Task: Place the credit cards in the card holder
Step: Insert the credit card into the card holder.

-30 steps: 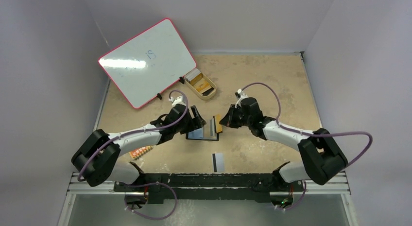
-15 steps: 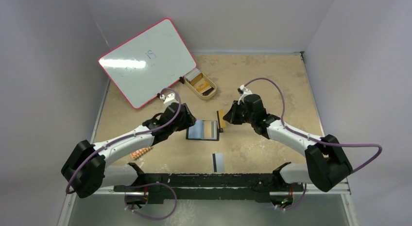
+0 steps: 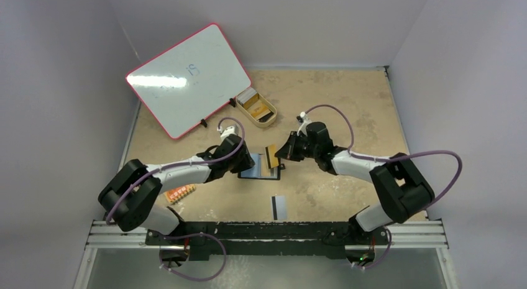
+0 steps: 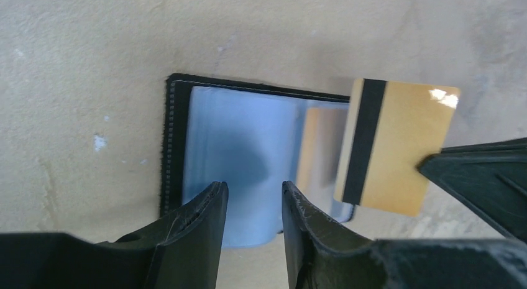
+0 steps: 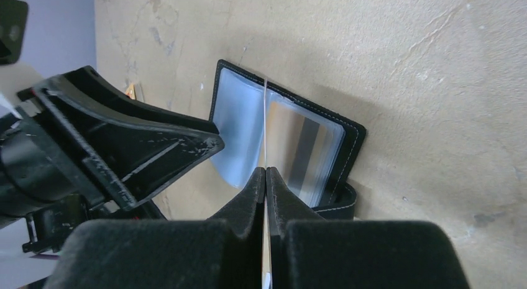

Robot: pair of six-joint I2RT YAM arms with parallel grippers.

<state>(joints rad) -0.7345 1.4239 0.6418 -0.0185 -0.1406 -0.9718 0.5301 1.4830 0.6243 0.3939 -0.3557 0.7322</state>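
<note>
The black card holder [image 3: 258, 167] lies spread open on the middle of the tabletop [image 3: 339, 102], grey-blue pockets up, with an arm reaching in from either side. The right hand [image 3: 283, 153] is clenched on an orange-gold card [image 3: 271, 157] and holds it slanted over the holder's right half. The left hand [image 3: 246, 163] hangs over the holder's left edge with its fingers a narrow gap apart and nothing between them.

Bare tabletop lies beyond the holder toward the far wall and off to the right. On the near side a grey card [image 3: 279, 206] with a black stripe lies flat, well apart from the holder. A pink-framed whiteboard [image 3: 186, 77] leans at the far left with a tan tray [image 3: 256, 108] just beside its corner. A small orange board [image 3: 180, 193] sits beside the left arm.

The left wrist view shows the card's face, with a black stripe down its left side and its lower corner over the right pocket. The right wrist view shows that card only as a thin line rising from the closed fingertips. From overhead, whether the card touches the holder cannot be told.
</note>
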